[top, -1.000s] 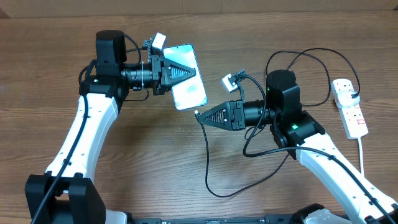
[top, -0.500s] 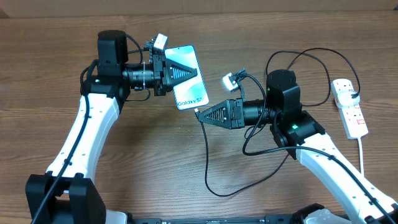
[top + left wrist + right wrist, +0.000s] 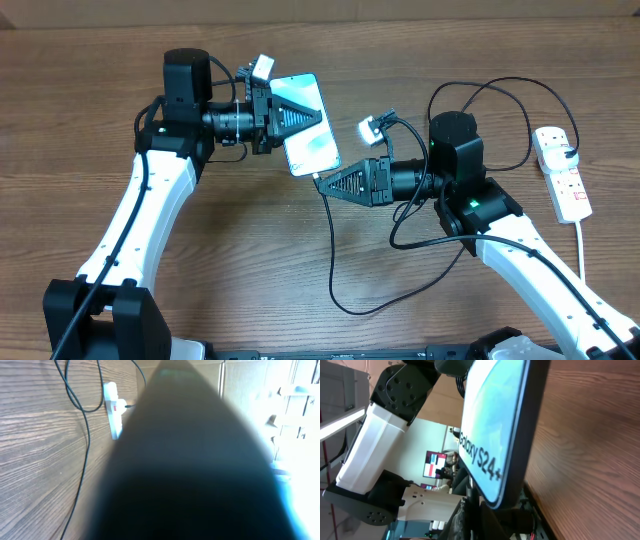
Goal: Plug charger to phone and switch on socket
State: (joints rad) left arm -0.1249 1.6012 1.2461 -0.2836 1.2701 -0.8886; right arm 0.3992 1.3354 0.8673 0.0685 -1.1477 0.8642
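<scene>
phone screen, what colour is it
The phone screen is light blue-cyan with a black rim; clearest in the right wrist view.

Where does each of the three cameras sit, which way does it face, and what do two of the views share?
Overhead: above the table, looking straight down; shows left arm, right arm, the left hand gripping the phone, the right hand holding the charger tip.
Left wrist: on the left arm, looking across the table at the socket; a dark close blur fills most.
Right wrist: on the right arm, facing the phone's screen and the left arm.
Shared: overhead and left wrist both show the socket.
</scene>
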